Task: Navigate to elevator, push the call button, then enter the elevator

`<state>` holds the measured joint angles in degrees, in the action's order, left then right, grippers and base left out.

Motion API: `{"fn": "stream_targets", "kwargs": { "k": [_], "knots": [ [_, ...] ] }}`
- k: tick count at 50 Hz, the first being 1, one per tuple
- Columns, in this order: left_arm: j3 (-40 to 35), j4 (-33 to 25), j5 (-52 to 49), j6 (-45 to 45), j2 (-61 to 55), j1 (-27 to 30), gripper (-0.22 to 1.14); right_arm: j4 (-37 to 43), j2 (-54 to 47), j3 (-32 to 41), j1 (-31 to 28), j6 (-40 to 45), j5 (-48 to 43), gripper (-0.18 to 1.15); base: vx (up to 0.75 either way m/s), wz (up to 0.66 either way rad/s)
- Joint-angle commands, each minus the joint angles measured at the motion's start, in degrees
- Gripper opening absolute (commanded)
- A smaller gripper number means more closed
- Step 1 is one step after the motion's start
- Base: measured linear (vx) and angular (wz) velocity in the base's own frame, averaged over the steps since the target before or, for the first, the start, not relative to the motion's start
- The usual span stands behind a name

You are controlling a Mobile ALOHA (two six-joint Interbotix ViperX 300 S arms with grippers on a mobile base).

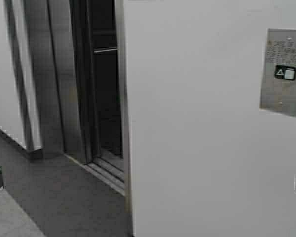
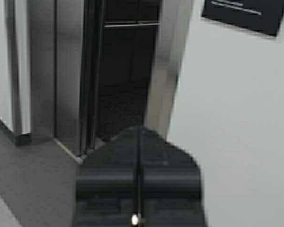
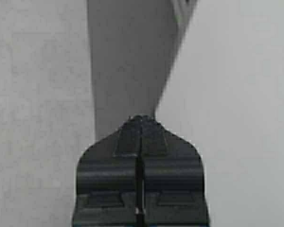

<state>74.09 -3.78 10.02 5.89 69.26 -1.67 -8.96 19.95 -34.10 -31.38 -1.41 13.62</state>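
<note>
The elevator point(image 1: 101, 84) stands ahead on the left as a dark opening in a steel frame, with a handrail point(image 1: 105, 50) showing inside. The call button point(image 1: 285, 73) is a dark square on a grey metal plate point(image 1: 282, 71) on the white wall at the far right. My left gripper point(image 2: 139, 128) is shut with nothing in it and faces the elevator point(image 2: 125, 75) doorway. My right gripper point(image 3: 141, 118) is shut with nothing in it, close to the white wall. In the high view only a sliver of each arm shows at the lower edges.
A white wall point(image 1: 197, 148) fills the right half of the high view, its steel corner post point(image 1: 124, 113) beside the doorway. Grey floor point(image 1: 59, 197) leads to the door sill point(image 1: 106, 170). A dark sign point(image 2: 246, 14) hangs on the wall.
</note>
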Motion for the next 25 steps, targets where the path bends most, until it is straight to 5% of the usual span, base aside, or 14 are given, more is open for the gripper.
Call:
{"fn": "stream_targets", "kwargs": {
  "k": [1, 25],
  "knots": [
    [-0.53, 0.09, 0.44, -0.09, -0.97, -0.09, 0.02, -0.09, 0.79, -0.18, 1.32, 0.44, -3.78, 0.06, -0.04, 0.18],
    [-0.53, -0.09, 0.97, 0.0, -2.55, -0.09, 0.02, 0.0, 0.79, -1.32, 4.66, 0.62, -6.68, 0.06, 0.03, 0.31]
  ]
}}
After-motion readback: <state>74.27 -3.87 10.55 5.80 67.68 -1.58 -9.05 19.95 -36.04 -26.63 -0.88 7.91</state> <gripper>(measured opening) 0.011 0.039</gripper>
